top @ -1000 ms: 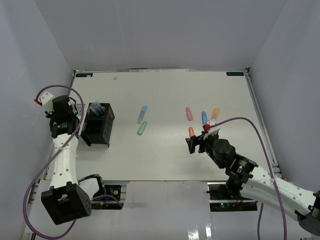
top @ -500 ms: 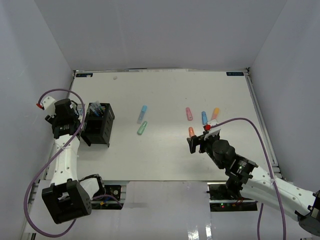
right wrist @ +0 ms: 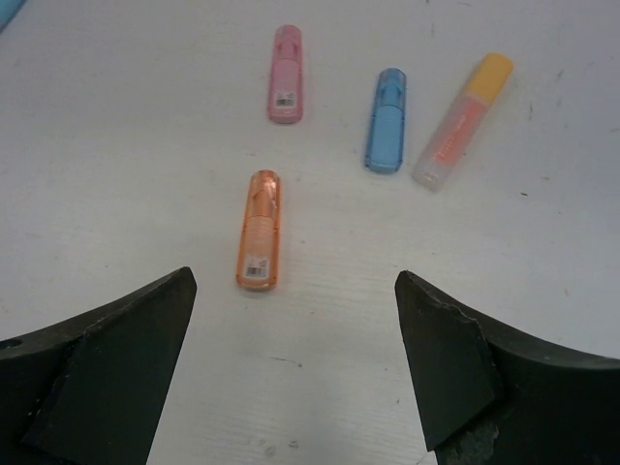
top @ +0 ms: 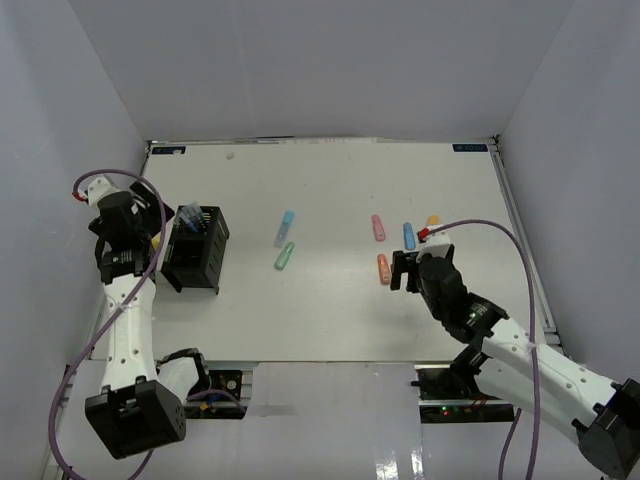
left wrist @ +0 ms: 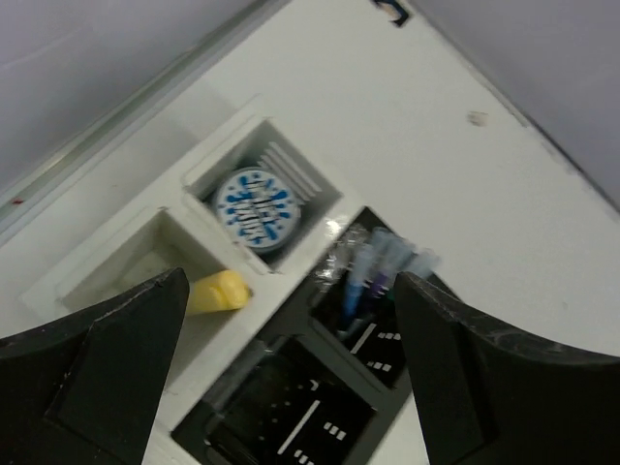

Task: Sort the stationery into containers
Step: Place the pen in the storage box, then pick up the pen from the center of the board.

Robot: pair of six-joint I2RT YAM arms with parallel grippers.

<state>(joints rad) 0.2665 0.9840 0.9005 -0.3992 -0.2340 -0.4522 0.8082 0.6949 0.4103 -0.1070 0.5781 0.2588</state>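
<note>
The stationery is lying half sorted, and the piece nearest the right gripper (right wrist: pixel 291 387) is a short chunky orange plastic marker (right wrist: pixel 260 231). The marker is resting flat on the white table (top: pixel 330 180), just ahead of the wide-spread, empty fingers. Beyond it, a pink marker (right wrist: pixel 285 74), a blue marker (right wrist: pixel 386 120) and a yellow-capped marker with a pale translucent body (right wrist: pixel 463 120) are lying near one another, none touching.

Further toward the middle of the table, a light blue marker (top: pixel 286 225) and a green marker (top: pixel 284 256) are sitting close together.

The left gripper (left wrist: pixel 291 387) is hanging with its fingers apart and nothing between them, above the two containers. Below it, thin clear and light blue pens (left wrist: pixel 373 276) are standing in one slot of the black slotted rectangular organizer (top: pixel 197 250). Beside that, the small white two-compartment tray (left wrist: pixel 184 199) is holding a round blue-and-white roll (left wrist: pixel 254 205) in one square. A yellow piece (left wrist: pixel 218 291) is showing at the edge of the other compartment.

Judging by this, the pens and the roll are looking finished, while six markers are waiting on the table. The blue or the yellow-capped one is looking like the next pick.
</note>
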